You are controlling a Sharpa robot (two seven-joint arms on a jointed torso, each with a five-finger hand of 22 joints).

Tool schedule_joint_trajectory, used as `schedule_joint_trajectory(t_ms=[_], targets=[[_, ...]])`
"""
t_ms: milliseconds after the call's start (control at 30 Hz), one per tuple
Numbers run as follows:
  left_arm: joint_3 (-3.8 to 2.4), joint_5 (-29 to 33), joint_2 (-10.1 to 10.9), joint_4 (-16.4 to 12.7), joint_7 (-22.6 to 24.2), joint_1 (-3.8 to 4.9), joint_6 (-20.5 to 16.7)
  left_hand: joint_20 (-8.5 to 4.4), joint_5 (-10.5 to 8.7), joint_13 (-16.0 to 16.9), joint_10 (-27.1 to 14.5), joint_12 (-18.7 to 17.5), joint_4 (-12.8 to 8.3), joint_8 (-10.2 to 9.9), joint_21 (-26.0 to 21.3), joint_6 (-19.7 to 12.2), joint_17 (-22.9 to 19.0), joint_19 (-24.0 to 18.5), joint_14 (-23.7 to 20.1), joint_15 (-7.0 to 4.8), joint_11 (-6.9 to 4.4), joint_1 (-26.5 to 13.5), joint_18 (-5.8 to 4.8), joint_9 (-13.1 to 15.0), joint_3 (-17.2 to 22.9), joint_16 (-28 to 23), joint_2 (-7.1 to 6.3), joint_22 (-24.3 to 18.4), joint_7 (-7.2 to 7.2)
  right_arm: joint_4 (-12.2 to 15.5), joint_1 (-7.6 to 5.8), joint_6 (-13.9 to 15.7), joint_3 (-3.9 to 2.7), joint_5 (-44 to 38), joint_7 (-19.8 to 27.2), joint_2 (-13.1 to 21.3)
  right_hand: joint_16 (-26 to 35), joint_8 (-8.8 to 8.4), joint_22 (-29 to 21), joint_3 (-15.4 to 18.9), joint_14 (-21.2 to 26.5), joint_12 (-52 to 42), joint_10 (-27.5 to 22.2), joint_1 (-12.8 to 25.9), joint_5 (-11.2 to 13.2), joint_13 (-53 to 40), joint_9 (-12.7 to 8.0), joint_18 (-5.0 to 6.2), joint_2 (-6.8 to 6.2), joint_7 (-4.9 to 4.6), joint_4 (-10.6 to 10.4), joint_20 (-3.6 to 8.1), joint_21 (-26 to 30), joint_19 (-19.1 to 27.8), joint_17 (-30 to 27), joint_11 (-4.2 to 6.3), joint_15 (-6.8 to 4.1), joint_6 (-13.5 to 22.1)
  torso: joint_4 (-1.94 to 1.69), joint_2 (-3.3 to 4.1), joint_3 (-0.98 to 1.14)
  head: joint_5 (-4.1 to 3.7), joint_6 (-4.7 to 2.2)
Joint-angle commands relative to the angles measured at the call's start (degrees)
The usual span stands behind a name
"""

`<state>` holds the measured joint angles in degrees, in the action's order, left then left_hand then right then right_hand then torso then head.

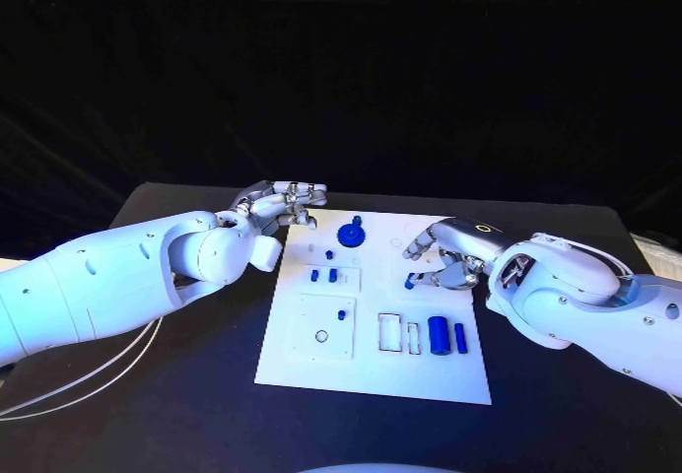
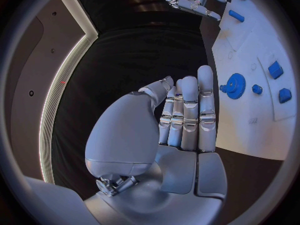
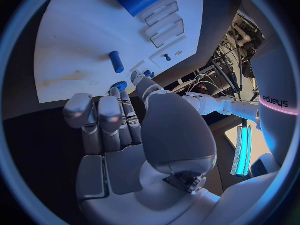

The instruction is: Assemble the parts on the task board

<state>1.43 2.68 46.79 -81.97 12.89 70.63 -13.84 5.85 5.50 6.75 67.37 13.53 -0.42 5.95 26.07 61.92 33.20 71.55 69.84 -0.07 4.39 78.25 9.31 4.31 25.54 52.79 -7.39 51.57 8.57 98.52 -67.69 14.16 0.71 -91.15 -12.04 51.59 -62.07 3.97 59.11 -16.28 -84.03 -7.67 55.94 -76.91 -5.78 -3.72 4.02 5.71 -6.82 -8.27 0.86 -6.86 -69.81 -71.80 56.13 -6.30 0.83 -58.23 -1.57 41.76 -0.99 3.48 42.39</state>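
The white task board [image 1: 373, 379] lies in the middle of the table. On it are a blue gear [image 1: 351, 235], small blue blocks [image 1: 325, 277] and two blue cylinders [image 1: 447, 334]. My right hand [image 1: 452, 258] hovers over the board's right edge with its fingers curled. It holds nothing between thumb and fingertip. A blue peg [image 1: 409, 281] lies on the board just beside it. My left hand [image 1: 285, 205] is at the board's far left corner, fingers [image 2: 187, 110] straight, holding nothing. The gear [image 2: 235, 85] is just to the right of them.
Empty white slots [image 1: 398, 333] sit beside the cylinders, and a raised square plate [image 1: 325, 330] holds a tiny blue pin [image 1: 343, 315]. White cables [image 1: 86, 389] trail over the black table under my left arm.
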Motion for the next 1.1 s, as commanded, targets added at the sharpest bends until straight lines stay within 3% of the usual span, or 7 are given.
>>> schedule_joint_trajectory(t_ms=[33, 133, 300, 667, 1100], targets=[[-0.03, -0.44, -0.06, -0.12, 0.26, -0.02, 1.08, -0.24, 0.04, 0.08, -0.49, 0.23, -0.49, 0.37, -0.27, -0.23, -0.16, -0.32, -0.59, -0.04, 0.11, 0.69, 1.14, -0.08, -0.12, -0.36, -0.04, -0.12, 0.15, -0.60, 0.06, -3.43, 0.02, -2.80, -2.41, -0.48, 0.44, -0.22, -0.07, 0.32, 0.13, -0.20, -0.38, -0.64, 0.02, -0.02, -0.02, 1.14, 0.09, 0.04, 0.00, 0.07, 0.38, 0.31, -0.12, 0.00, 0.41, 0.27, -0.14, -0.03, -0.01, -0.13, -0.10], [-0.03, -0.45, -0.04, -0.14, 0.22, -0.04, 1.08, -0.24, 0.05, 0.08, -0.50, 0.26, -0.54, 0.38, -0.28, -0.22, -0.17, -0.31, -0.59, -0.04, 0.10, 0.76, 1.14, -0.08, -0.11, -0.37, -0.02, -0.12, 0.16, -1.23, 0.12, -4.19, 0.09, -3.11, -2.90, -1.05, 0.46, -0.03, -0.11, 0.26, 0.08, -0.63, -0.32, -1.06, 0.10, -0.07, 0.08, 1.14, 0.57, -0.09, 0.14, 0.07, 0.46, 0.27, -0.17, 0.06, 0.37, -0.17, -0.13, 0.02, -0.09, -0.10, -0.13], [-0.03, -0.45, 0.03, -0.15, 0.17, -0.06, 1.04, -0.24, 0.05, 0.08, -0.50, 0.26, -0.54, 0.38, -0.28, -0.22, -0.17, -0.31, -0.59, -0.04, 0.10, 0.76, 1.14, -0.08, -0.11, -0.37, -0.02, -0.12, 0.16, -1.96, 0.42, -5.66, 0.16, -3.44, -3.06, -2.00, 0.42, 0.25, -0.03, 0.18, -0.05, -1.59, 0.34, -1.53, 0.16, -0.16, 0.23, 1.12, 1.13, -0.23, 0.37, 0.16, 0.45, 0.09, -0.18, 0.26, 0.21, -1.12, -0.05, 0.02, -0.04, 0.10, -0.03], [-0.03, -0.46, 0.07, -0.20, -0.09, -0.07, 0.79, -0.25, 0.04, 0.09, -0.51, 0.29, -0.59, 0.39, -0.29, -0.22, -0.19, -0.30, -0.60, -0.05, 0.11, 0.82, 1.14, -0.08, -0.12, -0.36, 0.00, -0.13, 0.17, -2.86, 1.24, -8.30, 0.27, -4.44, -3.22, -3.49, -0.76, 1.03, 2.90, -1.62, -0.61, -4.48, 5.41, -2.30, 0.85, -0.12, 0.61, 0.50, 2.77, 0.34, 0.80, 0.69, -1.60, -2.05, 0.94, 1.39, -0.75, -4.37, -0.08, 0.06, -0.05, 0.12, 0.28], [-0.03, -0.46, 0.21, -0.23, -0.33, -0.09, 0.62, -0.25, 0.02, 0.09, -0.53, 0.33, -0.62, 0.40, -0.30, -0.21, -0.22, -0.27, -0.60, -0.04, 0.14, 0.85, 1.14, -0.08, -0.14, -0.36, 0.05, -0.15, 0.21, -3.05, 1.55, -4.59, 0.30, -7.41, -4.04, -3.88, -4.58, 2.76, 8.98, -5.82, -1.71, -5.62, 11.24, -3.96, 2.88, -0.57, 1.37, -0.76, 4.85, 1.35, 2.23, 1.96, -6.01, -5.67, 4.85, 3.06, -2.14, -8.49, -0.03, 0.00, -0.07, -0.04, 0.32]])
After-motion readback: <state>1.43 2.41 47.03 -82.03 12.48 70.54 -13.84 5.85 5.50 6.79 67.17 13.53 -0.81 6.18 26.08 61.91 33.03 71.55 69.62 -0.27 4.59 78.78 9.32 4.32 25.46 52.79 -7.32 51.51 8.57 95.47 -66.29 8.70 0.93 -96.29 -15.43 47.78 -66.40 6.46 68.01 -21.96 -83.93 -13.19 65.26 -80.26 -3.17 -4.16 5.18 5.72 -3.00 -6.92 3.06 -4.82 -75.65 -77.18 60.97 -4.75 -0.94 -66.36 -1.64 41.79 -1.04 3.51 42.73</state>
